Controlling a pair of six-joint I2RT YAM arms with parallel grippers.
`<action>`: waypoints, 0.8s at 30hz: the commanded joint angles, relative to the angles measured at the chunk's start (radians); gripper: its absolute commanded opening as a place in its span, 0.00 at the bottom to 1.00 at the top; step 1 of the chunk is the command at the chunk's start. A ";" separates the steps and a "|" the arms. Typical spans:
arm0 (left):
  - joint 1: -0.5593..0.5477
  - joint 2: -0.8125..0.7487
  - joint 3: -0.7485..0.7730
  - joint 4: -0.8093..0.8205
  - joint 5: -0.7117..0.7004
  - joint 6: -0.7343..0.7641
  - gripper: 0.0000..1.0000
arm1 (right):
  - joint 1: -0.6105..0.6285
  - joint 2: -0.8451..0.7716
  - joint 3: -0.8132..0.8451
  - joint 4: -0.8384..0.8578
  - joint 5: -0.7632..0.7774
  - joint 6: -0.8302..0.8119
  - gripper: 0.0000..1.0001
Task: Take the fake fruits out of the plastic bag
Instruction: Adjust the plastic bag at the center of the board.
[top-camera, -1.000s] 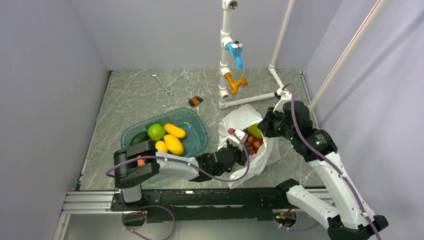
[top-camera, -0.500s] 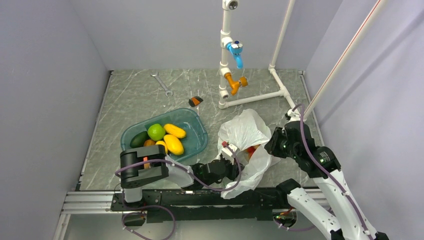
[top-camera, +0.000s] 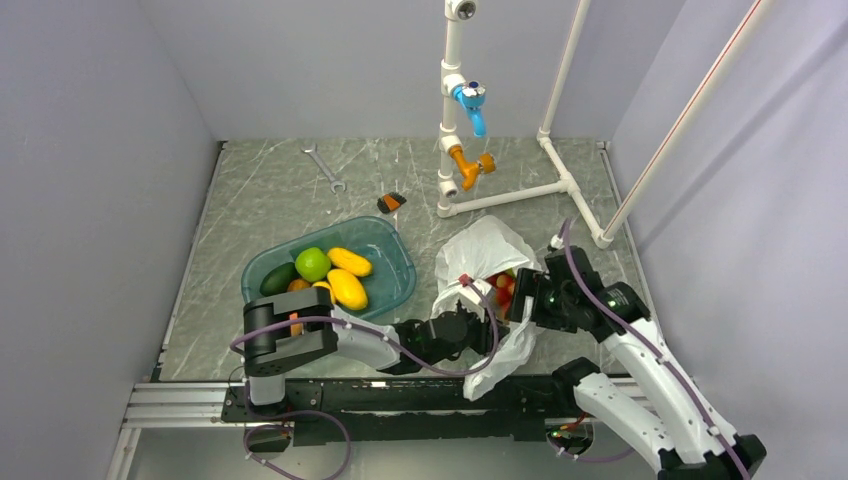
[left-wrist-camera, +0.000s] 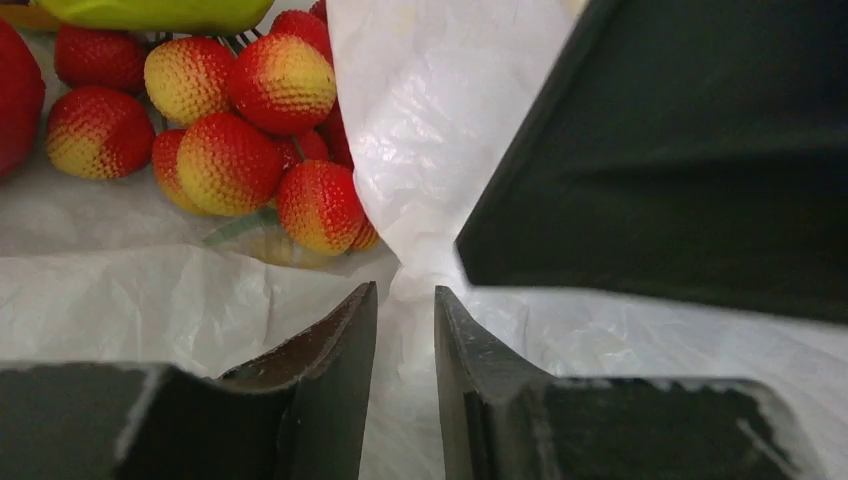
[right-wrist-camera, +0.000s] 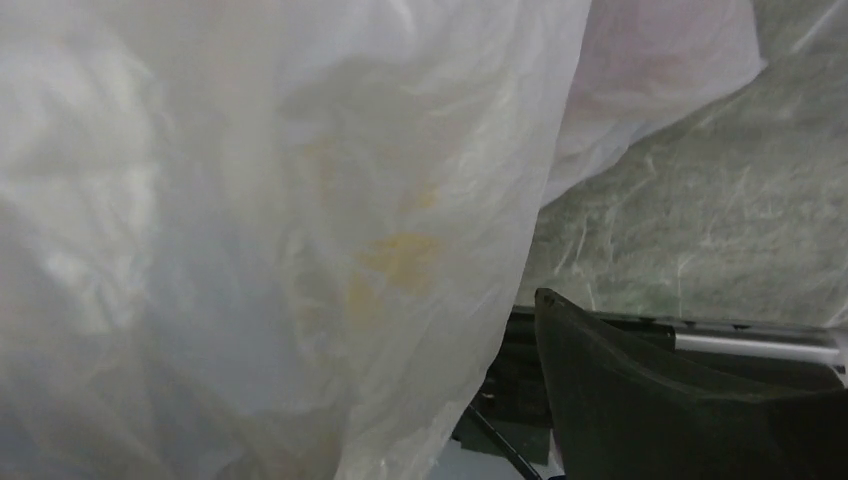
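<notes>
The white plastic bag (top-camera: 482, 256) lies right of the tray, its mouth facing the arms. The fake fruits lie inside it: a cluster of red berries (left-wrist-camera: 232, 130), a red apple (left-wrist-camera: 14, 95) at the left edge and a green pear (left-wrist-camera: 150, 10) at the top. My left gripper (top-camera: 478, 312) is at the bag's near rim, its jaws a narrow gap apart with nothing pinched between them. My right gripper (top-camera: 520, 300) stands open at the bag's right side. Only one of its fingers (right-wrist-camera: 640, 400) shows; bag film (right-wrist-camera: 250, 250) covers the other.
A teal tray (top-camera: 392, 283) to the left holds a green round fruit (top-camera: 312, 263), yellow mango-like fruits (top-camera: 347, 288) and a dark avocado (top-camera: 278, 277). A wrench (top-camera: 325, 168), a small black-orange item (top-camera: 391, 203) and a white pipe frame (top-camera: 452, 150) with valves stand farther back.
My right gripper let go of the bag's far rim, opened and came down toward the near side. The bag slumped and shifted. My left gripper stayed by the near rim.
</notes>
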 joint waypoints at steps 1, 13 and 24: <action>-0.001 -0.033 0.038 -0.057 -0.033 -0.007 0.35 | 0.007 0.030 -0.040 -0.027 -0.017 0.060 0.81; 0.120 -0.151 -0.002 -0.124 0.126 -0.096 0.65 | 0.007 -0.180 -0.127 0.009 0.065 0.145 0.00; 0.161 -0.143 0.034 -0.081 0.128 -0.135 0.65 | 0.006 -0.198 -0.156 0.077 -0.070 0.082 0.20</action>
